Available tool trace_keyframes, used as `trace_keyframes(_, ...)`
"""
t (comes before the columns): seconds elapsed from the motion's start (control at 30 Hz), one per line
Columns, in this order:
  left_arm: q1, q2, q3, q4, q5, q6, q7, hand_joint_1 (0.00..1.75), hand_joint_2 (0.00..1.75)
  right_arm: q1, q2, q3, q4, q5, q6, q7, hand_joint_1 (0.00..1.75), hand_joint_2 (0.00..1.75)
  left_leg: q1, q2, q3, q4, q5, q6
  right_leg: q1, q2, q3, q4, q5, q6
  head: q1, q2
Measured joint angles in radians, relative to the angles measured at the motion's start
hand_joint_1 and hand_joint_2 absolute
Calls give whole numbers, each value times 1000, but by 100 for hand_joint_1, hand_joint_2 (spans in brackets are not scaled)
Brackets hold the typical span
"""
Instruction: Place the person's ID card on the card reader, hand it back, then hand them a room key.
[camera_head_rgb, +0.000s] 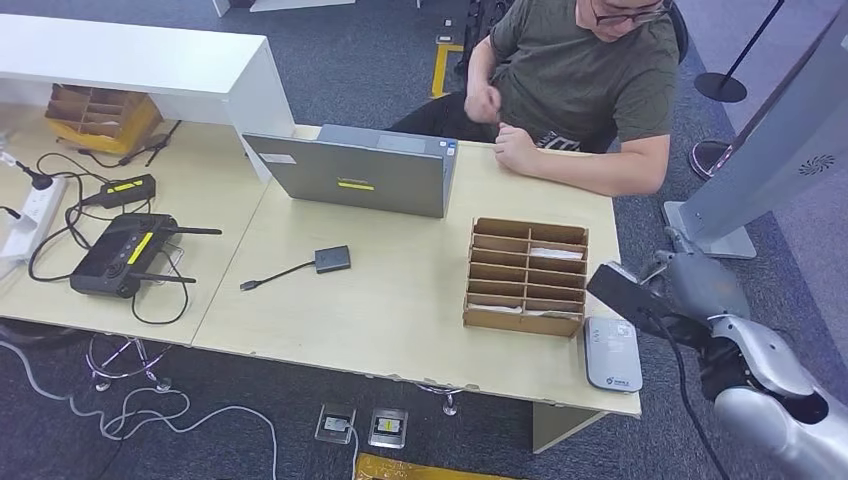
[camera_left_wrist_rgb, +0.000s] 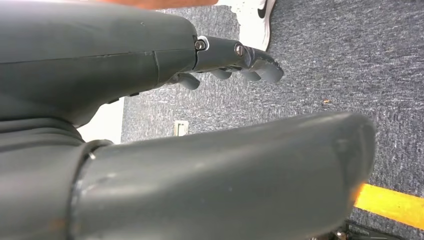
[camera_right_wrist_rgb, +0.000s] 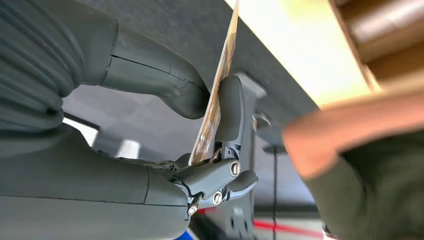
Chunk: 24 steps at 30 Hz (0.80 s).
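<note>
My right hand (camera_head_rgb: 693, 283) hovers just off the table's right edge, beside the wooden slotted box (camera_head_rgb: 527, 275). In the right wrist view that hand (camera_right_wrist_rgb: 200, 150) pinches a thin card (camera_right_wrist_rgb: 216, 95), seen edge-on, between thumb and a finger. The grey-white card reader (camera_head_rgb: 612, 352) lies flat at the table's near right corner, below and left of the hand, with nothing on it. A white card (camera_head_rgb: 555, 253) lies in one slot of the box. A person (camera_head_rgb: 585, 70) sits across the table, forearm resting on it. My left hand (camera_left_wrist_rgb: 235, 60) hangs over the carpet, fingers apart, holding nothing.
A grey laptop (camera_head_rgb: 360, 175) stands at the table's back middle, with a small black adapter and cable (camera_head_rgb: 331, 259) in front of it. Routers and cables (camera_head_rgb: 125, 250) fill the left table. A slanted grey stand (camera_head_rgb: 770, 150) rises to my right.
</note>
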Motion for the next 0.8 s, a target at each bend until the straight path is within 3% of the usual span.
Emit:
trace_keyframes(0.23,0,-1,0,0,9,0,0,0,0,-201,-7,-14,-78,3,70,18,175,175,0,0,0,0,0,0,0,0,0,0,0,0,0,0)
trace_keyframes(0.47,0,-3,0,0,8,0,0,0,0,-272,2,-7,-87,4,85,7,175,175,0,0,-1,0,0,0,0,0,0,0,0,0,0,0)
trace_keyframes(0.8,-2,-14,0,0,5,2,0,0,0,-336,134,63,38,18,50,-65,175,175,0,-1,-2,0,1,-1,0,-1,0,0,0,0,0,0)
